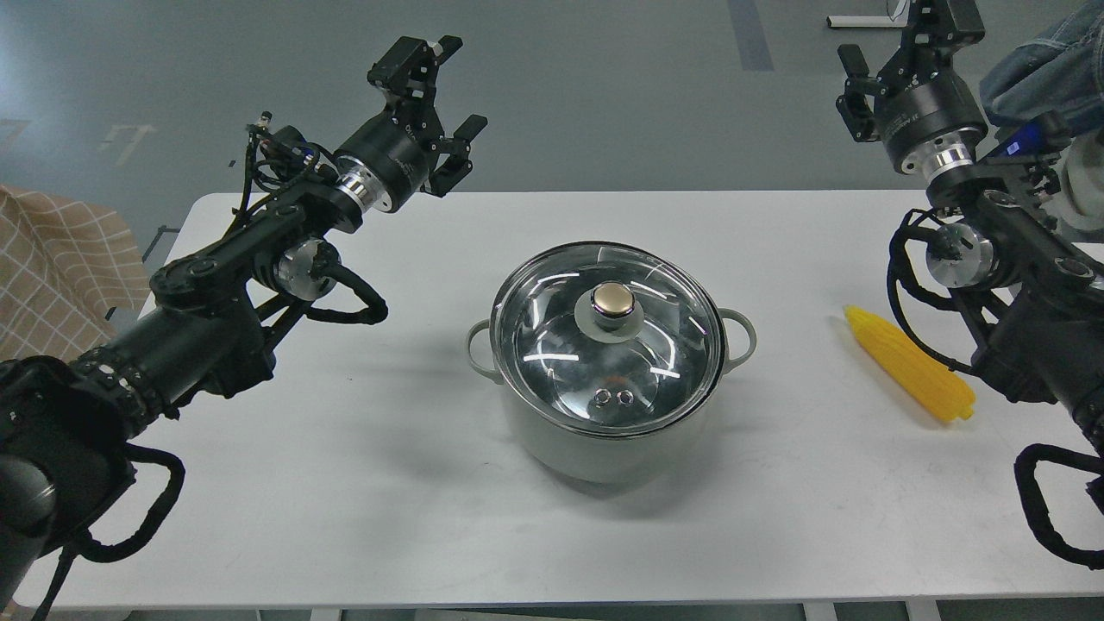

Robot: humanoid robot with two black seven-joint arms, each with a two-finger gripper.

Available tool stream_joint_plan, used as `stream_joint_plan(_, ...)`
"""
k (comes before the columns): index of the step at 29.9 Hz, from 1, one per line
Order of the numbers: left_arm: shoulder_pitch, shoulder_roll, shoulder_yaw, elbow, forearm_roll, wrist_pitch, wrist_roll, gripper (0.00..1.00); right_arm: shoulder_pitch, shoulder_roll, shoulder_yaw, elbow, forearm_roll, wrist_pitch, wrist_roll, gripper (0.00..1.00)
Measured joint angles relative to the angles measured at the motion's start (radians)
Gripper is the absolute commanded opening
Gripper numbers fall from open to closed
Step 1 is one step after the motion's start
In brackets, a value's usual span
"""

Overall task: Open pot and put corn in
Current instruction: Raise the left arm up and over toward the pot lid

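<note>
The pot [595, 453], pale grey-green with small loop side handles, stands at the middle of the white table [345, 483]. A glass lid [552, 345] with a gold knob [612, 299] sits flat on it and covers it. To the right, the yellow corn [910, 375] lies on the table, slanting from back left to front right. My left gripper [461, 84] hangs open and empty in the air above the table's far left edge, well away from the pot. Over the far right corner my right gripper [901, 39] is raised with fingers spread, empty, behind the corn.
A beige checkered cloth [52, 259] lies off the table's left end. Something in blue denim [1044, 69] is at the top right, behind my right arm. Grey floor lies beyond the table's far edge.
</note>
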Motion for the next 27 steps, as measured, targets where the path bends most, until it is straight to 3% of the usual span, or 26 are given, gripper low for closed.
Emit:
stream_joint_plan(17, 0.002, 0.005, -0.041, 0.003, 0.01, -0.055, 0.009, 0.98, -0.011, 0.003, -0.005, 0.008, 0.0, 0.0, 0.0, 0.99)
stream_joint_plan(27, -0.073, 0.032, -0.035, 0.003, 0.038, -0.082, -0.002, 0.98, -0.014, 0.003, -0.008, 0.013, 0.0, 0.001, 0.0, 0.99)
